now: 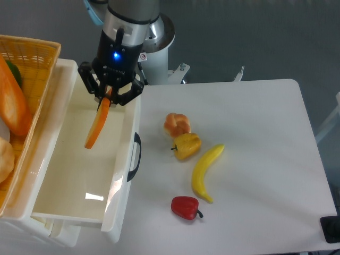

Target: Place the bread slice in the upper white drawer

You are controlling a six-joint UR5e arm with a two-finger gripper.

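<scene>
The bread slice (97,125) shows edge-on as a thin orange strip hanging tilted from my gripper (109,98). The gripper is shut on its upper end and holds it over the far part of the upper white drawer (119,186). The drawer is pulled open, deep and white, with a curved black handle (135,156) on its front. The slice's lower end hangs inside the drawer's opening, above its floor; I cannot tell whether it touches.
A yellow woven basket (32,53) with a long orange baguette (13,101) stands left of the drawer. On the white table (265,159) lie a small bun (177,124), a yellow pepper (187,145), a banana (206,171) and a red pepper (185,207).
</scene>
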